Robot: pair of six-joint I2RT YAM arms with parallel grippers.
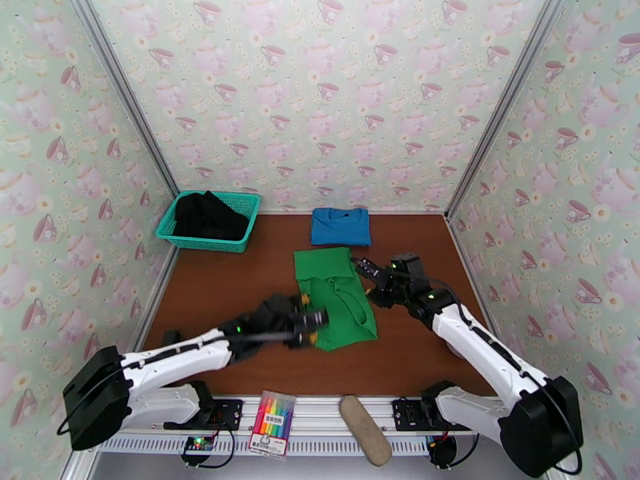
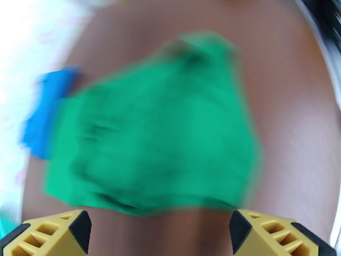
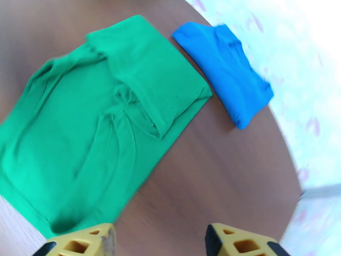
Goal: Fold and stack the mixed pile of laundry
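Left claw (image 1: 314,320): jaws wide apart, empty, at near-left edge of half-folded green cloth shirt (image 1: 336,302) on brown worktop (image 1: 232,290). Right claw (image 1: 366,270): jaws apart, empty, by shirt's right edge. Folded bright-blue cloth shirt (image 1: 341,226) just beyond; black garment (image 1: 210,216) in teal mesh basket (image 1: 204,243). Risk: pinching single layer drags fold askew.

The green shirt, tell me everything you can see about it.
The green shirt is bright, soft, knit-looking cloth lying flat in the middle of the brown table. It is partly folded: one side is turned over the body, showing a stitched hem, and the rest is wrinkled. Its far edge lies close to the folded blue shirt, seemingly not touching. The left claw at its near edge and the right claw at its right side are both open, gripping nothing.
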